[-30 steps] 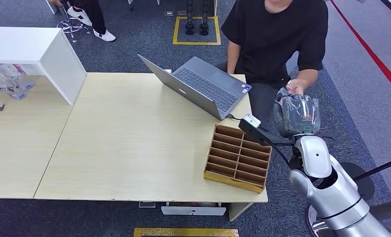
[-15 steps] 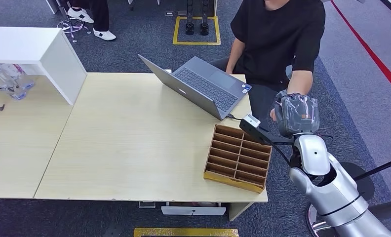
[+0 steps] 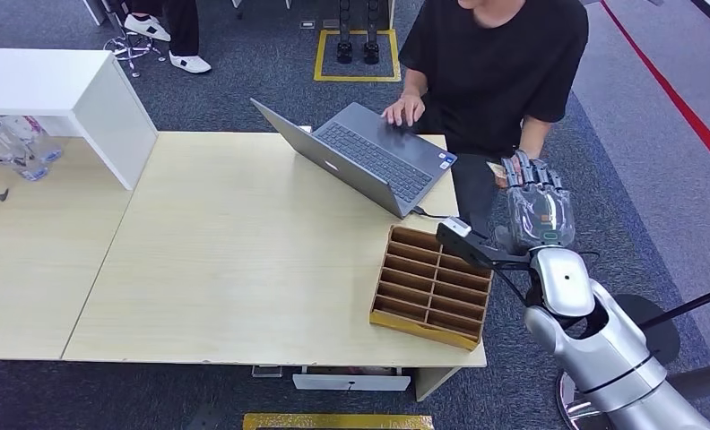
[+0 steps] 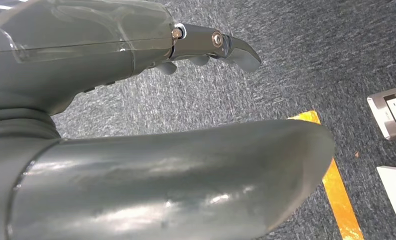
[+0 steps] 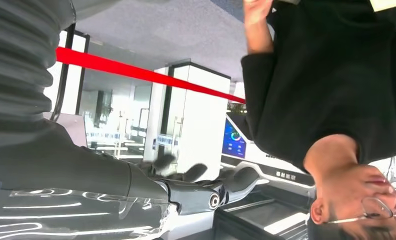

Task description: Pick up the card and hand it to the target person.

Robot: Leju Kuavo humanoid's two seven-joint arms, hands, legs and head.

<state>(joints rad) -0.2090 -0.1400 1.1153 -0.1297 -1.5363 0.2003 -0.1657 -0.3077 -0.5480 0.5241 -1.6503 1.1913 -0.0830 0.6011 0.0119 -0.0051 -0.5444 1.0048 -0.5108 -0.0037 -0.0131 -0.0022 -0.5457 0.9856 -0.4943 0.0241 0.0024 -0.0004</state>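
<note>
right hand (image 3: 535, 199): raised, wrapped in clear glossy plastic, fingers straight and spread, gripping nothing.
card (image 3: 496, 168): small, pale, flat; in the person's hand (image 3: 506, 170), just beside the robot's fingertips.
organizer (image 3: 433, 286): brown cardboard grid of slots, beside the forearm.
left hand (image 4: 136, 125): smooth grey, over rough carpet (image 4: 296, 65); fingers loosely parted, empty.

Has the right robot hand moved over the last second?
Yes. The right robot hand has opened, its fingers now reaching farther past the wooden organizer, toward the person.
</note>
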